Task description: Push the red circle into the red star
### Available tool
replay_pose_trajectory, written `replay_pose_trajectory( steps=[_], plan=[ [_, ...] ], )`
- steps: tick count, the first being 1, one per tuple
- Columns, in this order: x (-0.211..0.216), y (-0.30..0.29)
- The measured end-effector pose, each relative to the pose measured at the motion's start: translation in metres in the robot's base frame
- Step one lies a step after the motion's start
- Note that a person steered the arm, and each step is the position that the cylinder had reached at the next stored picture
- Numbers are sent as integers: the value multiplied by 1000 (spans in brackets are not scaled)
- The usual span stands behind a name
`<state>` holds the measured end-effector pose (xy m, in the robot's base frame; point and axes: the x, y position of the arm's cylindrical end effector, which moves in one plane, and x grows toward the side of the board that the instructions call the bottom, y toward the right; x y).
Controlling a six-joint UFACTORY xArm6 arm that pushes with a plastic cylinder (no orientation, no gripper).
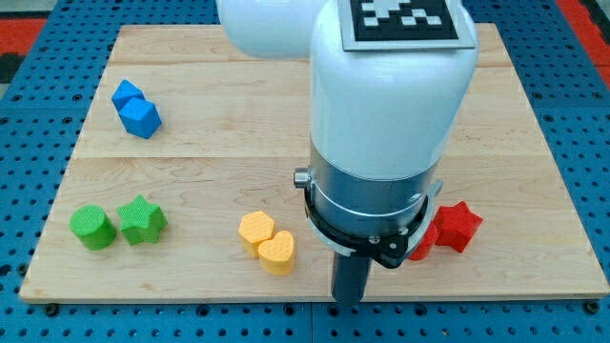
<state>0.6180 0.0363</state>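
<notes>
The red star (459, 226) lies near the board's bottom right. The red circle (424, 239) shows only as a red sliver just left of the star, mostly hidden behind the arm's body; it looks to touch the star. The dark rod comes down below the arm at the view's bottom centre. My tip (349, 301) is at the board's bottom edge, left of and below the red circle, to the right of the yellow blocks.
A yellow hexagon-like block (255, 230) and a yellow heart (278, 252) sit together left of the rod. A green circle (91, 228) and a green star (142, 220) lie at bottom left. Two blue blocks (135, 109) lie at top left on the wooden board (534, 124).
</notes>
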Motion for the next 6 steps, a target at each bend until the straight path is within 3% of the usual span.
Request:
replay_pose_trajectory(
  steps=[6],
  plan=[
    [-7, 31]
  ],
)
